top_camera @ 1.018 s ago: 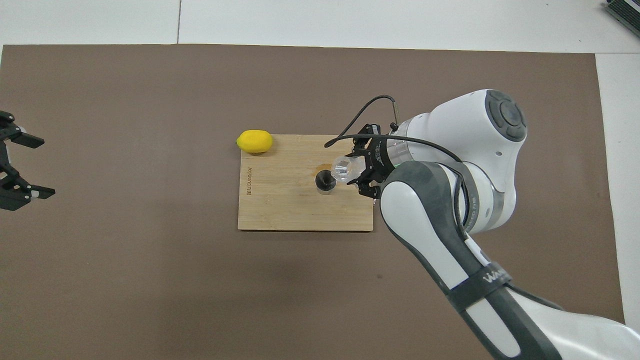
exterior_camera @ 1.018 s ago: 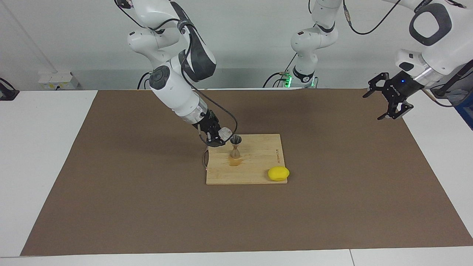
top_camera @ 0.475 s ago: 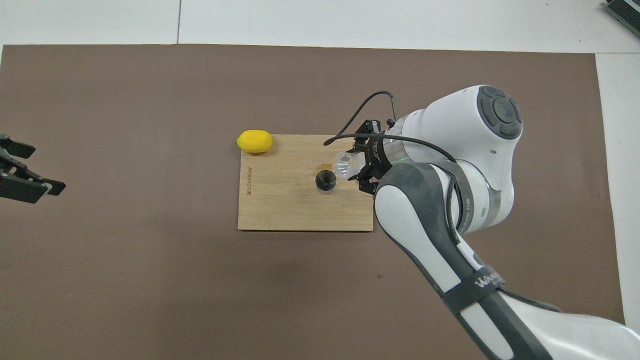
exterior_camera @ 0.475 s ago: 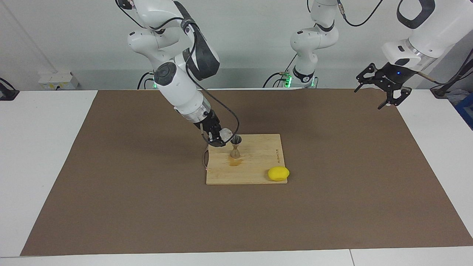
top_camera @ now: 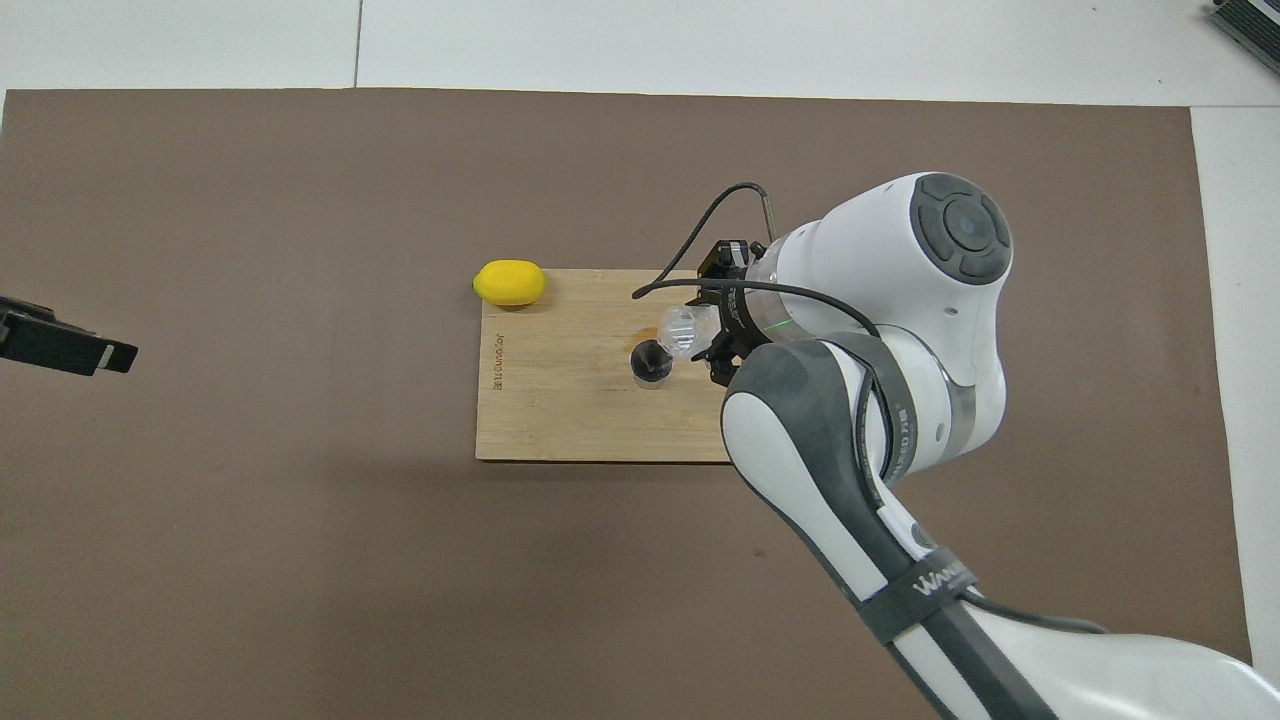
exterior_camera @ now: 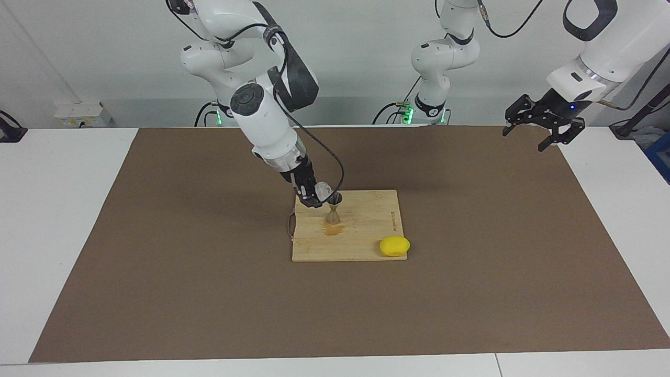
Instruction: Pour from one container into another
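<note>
Now the right claw point(exterior_camera: 315, 195) grips the glass point(exterior_camera: 323, 190), tipped with its mouth at the rim of the jigger point(exterior_camera: 333, 208), which stands upright on the board point(exterior_camera: 366, 230) near a lemon point(exterior_camera: 394, 246). Up over the desk's point(exterior_camera: 471, 262) edge, the left claw point(exterior_camera: 544, 123) waits, fingers spread and empty.

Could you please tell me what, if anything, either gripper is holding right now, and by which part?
The right gripper holds the small clear glass tumbler by its sides, tipped at the metal hourglass jigger. The left gripper holds nothing.
</note>
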Available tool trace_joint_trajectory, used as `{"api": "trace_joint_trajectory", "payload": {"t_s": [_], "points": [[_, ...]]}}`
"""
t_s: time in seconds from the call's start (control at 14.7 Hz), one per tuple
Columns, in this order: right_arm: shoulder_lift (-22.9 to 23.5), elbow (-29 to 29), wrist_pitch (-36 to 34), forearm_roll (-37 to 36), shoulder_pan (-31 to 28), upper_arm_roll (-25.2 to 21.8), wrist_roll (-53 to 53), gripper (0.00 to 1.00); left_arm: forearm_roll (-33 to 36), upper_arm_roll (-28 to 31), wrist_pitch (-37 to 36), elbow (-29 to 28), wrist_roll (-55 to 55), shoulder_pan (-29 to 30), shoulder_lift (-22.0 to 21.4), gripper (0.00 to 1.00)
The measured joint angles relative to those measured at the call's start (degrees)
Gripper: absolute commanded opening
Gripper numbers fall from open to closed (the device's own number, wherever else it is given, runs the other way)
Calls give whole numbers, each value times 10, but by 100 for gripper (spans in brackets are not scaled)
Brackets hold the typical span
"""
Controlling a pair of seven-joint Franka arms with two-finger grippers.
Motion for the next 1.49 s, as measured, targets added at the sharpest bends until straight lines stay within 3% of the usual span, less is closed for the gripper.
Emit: {"api": "trace_joint_trajectory", "payload": {"t_s": [0.47, 0.61, 0.75, 0.88, 1.49], "points": [[2, 9, 0, -28, 9, 0, 31, 0, 6, 11, 0, 0, -208, 2, 0, 100], [3, 11, 0, -33, 11, 0, 31, 0, 65, 12, 1, 1, -249, 2, 0, 100], [3, 11, 0, -39, 13, 0, 31, 0, 145, 5, 2, 2, -262, 0, -1, 100], [4, 11, 0, -47, 16, 0, 31, 0, 168, 2, 5, 3, -267, -1, -5, 100], [9, 11, -1, -72, 18, 1, 31, 0, 170, -33, 18, 6, -294, -21, -6, 100]]}}
